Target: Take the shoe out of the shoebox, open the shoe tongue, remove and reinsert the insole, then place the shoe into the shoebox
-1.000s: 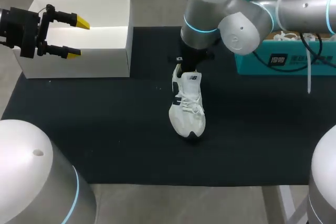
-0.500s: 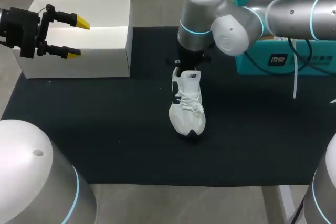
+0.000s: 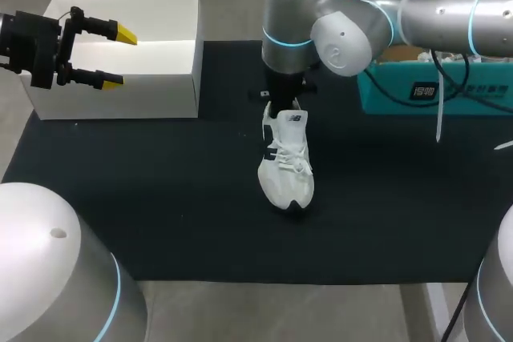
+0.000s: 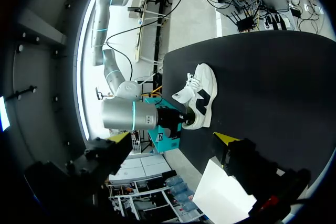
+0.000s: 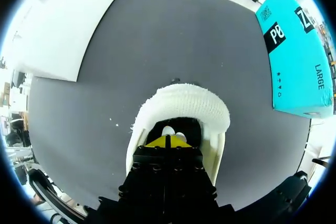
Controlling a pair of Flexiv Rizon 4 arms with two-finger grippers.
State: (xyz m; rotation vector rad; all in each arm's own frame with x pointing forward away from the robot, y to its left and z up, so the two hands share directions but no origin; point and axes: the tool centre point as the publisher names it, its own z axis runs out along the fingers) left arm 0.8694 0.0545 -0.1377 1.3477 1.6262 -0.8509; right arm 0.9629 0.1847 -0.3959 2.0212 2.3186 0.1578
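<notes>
Head view: left tool (image 3: pixel 118 57) wide open and empty over the white box (image 3: pixel 160 78); the right arm's wrist hides its tool at the heel of the white shoe (image 3: pixel 286 162), upright on the counter's black mat (image 3: pixel 160 198) near the teal shoebox (image 3: pixel 401 94). Left wrist view: fingers spread wide, shoe well ahead. Right wrist view: right tool (image 5: pixel 168 141) tips pressed together inside the shoe's opening.

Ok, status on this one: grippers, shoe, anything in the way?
Left gripper open over white box. Right gripper shut, tips down inside shoe. Sole down on mat, nothing blocking.
</notes>
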